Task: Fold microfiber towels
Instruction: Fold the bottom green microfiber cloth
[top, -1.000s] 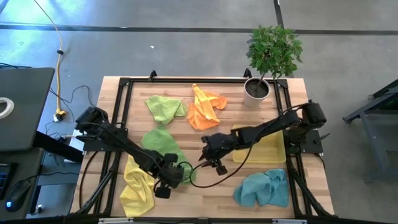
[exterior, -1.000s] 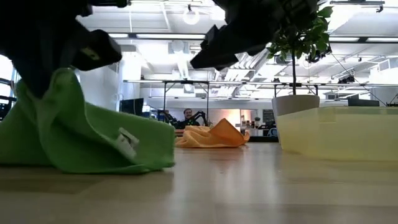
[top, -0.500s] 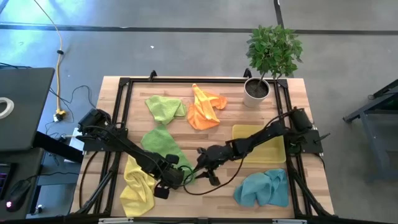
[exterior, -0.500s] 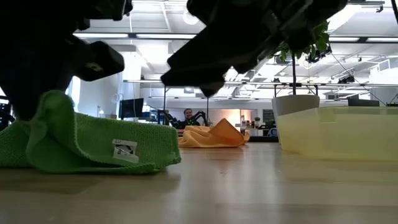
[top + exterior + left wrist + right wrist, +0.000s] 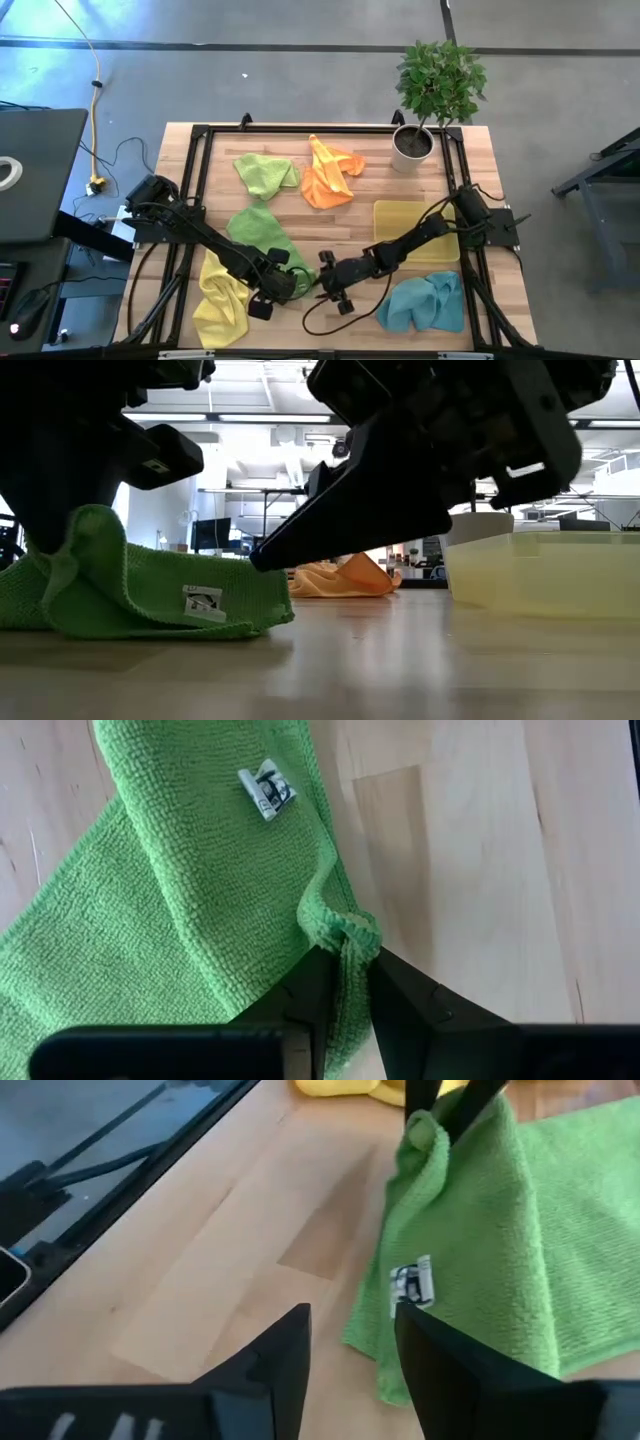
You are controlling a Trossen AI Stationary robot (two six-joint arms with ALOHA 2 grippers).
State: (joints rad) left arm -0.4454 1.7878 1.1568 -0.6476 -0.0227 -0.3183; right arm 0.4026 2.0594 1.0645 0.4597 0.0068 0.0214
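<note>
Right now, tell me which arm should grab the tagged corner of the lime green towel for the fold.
Right. The right gripper is open, pointing at the white tag on the lime green towel. The left gripper already pinches that towel's bunched edge, so it is occupied.

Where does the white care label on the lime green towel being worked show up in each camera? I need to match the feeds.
High view: too small to make out; the lime green towel lies left of centre.
Low view: white label on the towel's front fold, lower left.
Left wrist view: label near the top, beyond the left gripper, which pinches the towel's edge.
Right wrist view: label centre, ahead of the open right gripper.
Shared landmark: the pinched corner.
</note>
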